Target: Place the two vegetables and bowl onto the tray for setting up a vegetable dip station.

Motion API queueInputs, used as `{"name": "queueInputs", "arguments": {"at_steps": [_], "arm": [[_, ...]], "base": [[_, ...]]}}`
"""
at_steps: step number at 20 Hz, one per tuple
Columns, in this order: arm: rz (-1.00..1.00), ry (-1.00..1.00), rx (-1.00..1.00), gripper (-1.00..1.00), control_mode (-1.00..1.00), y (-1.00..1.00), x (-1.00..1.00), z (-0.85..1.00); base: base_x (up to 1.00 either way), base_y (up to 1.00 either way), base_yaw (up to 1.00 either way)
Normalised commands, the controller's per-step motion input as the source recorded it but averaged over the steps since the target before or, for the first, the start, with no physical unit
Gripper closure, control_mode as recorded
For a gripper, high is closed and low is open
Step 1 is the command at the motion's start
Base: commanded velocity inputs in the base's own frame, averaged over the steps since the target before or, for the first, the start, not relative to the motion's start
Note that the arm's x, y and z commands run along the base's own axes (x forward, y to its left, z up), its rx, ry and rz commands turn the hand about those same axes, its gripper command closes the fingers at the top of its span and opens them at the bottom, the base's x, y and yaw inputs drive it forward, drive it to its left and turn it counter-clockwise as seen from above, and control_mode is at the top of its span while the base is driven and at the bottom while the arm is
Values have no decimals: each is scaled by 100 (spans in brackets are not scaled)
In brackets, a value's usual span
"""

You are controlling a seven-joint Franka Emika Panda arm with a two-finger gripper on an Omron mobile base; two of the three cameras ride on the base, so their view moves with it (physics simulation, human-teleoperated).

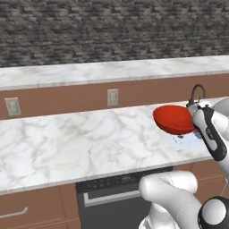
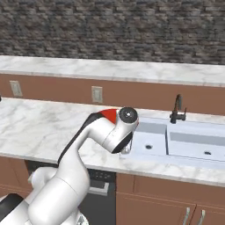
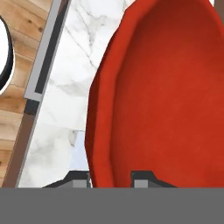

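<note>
**Bowl riding on a rim pinch, with no tray in sight**

The end effector (image 3: 111, 179) is pinching the rim of the red bowl (image 3: 166, 96), one finger on the inside of the wall and one on the outside, held apart by the wall between them. In the left base view the bowl (image 1: 173, 119) is hanging clear of the marble desk (image 1: 80, 143), tilted, just beside the hand and close to the near edge by the sink (image 2: 176, 138).

The hold is looking like the weak spot. A wide, glossy bowl gripped at a single point on its rim is likely pulling on the fingers with its whole weight off to one side, so a quick swing or a sudden stop could be rotating it in the pinch or sliding it out. Dropped from here, it could be landing on the desk edge or in the sink.

The tray and the two vegetables are not showing, so the carry may be a long one, giving a slip more time to develop.
</note>
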Motion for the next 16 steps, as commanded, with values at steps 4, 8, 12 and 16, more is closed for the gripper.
{"name": "queueInputs", "arguments": {"at_steps": [4, 8, 12, 16], "arm": [[0, 0, 0, 100, 100, 0, 0, 0], [0, 0, 0, 100, 100, 0, 0, 0], [0, 0, 0, 100, 100, 0, 0, 0], [0, 0, 0, 100, 100, 0, 0, 0]], "base": [[-12, -100, -2], [-7, -100, -2], [-7, -100, -2], [-1, -100, -2]]}}
